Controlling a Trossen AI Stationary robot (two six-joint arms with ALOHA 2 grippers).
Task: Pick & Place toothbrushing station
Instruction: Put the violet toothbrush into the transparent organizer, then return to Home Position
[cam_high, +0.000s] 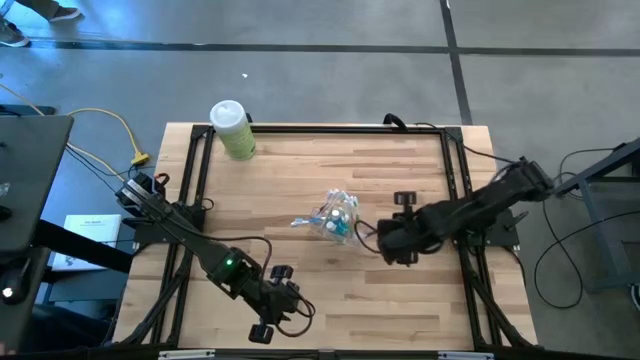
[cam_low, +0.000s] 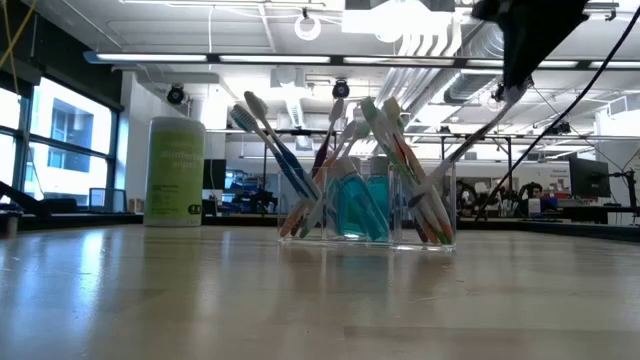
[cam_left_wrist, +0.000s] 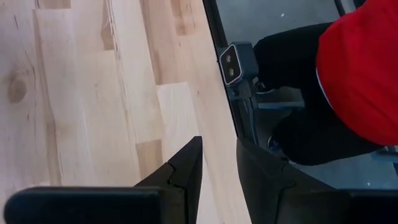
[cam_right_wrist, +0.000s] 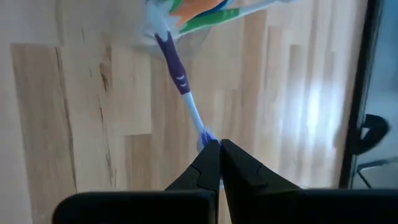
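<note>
Right end effector (cam_right_wrist: 219, 144) pinched closed; left end effector (cam_left_wrist: 219, 158) slightly parted.

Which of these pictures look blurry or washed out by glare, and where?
Low view: bright ceiling lamps glare behind the clear plastic cup of toothbrushes. Right wrist view: the cup is blurred near the frame edge, while the purple-and-white toothbrush pinched by the right gripper is sharper; a sheen streaks the wooden table.
</note>
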